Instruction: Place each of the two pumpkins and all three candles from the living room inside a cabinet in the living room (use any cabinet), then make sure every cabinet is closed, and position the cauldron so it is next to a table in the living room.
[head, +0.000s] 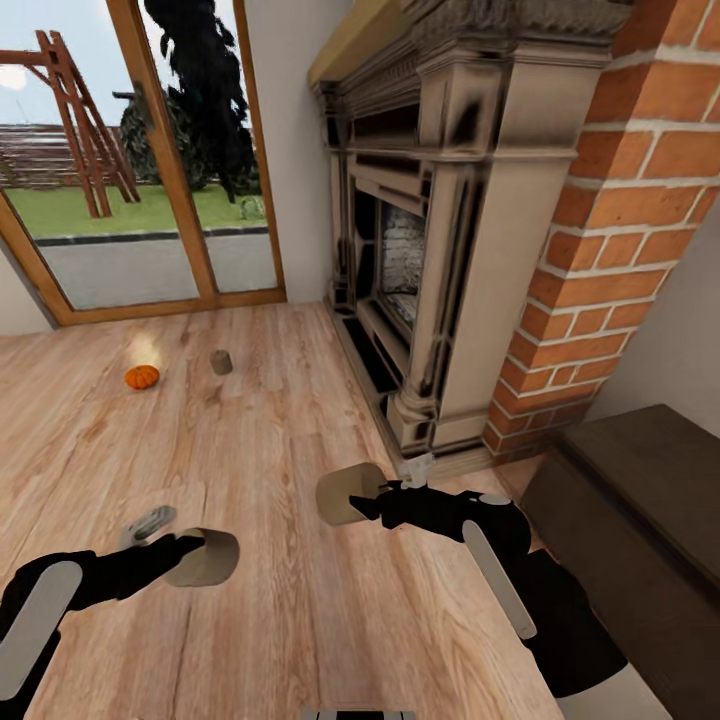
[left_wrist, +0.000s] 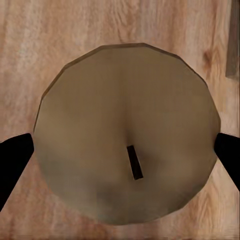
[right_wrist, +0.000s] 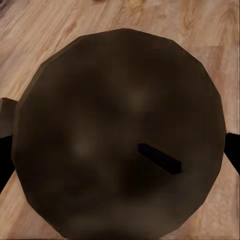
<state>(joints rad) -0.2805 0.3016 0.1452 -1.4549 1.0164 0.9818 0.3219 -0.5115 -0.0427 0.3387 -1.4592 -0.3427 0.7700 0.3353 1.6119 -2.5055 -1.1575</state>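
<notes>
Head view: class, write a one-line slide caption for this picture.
Both grippers, left and right, hold candles above the wooden floor; a pumpkin waits beyond.

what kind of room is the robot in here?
Likely a living room: a stone fireplace set against a brick chimney, a wood floor, and a glass patio door onto a lawn.

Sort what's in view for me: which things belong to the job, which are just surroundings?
Job things:
candle in left gripper
candle in right gripper
third candle on the floor
pumpkin on the floor
cabinet

Surroundings:
fireplace
brick column
glass door
</notes>
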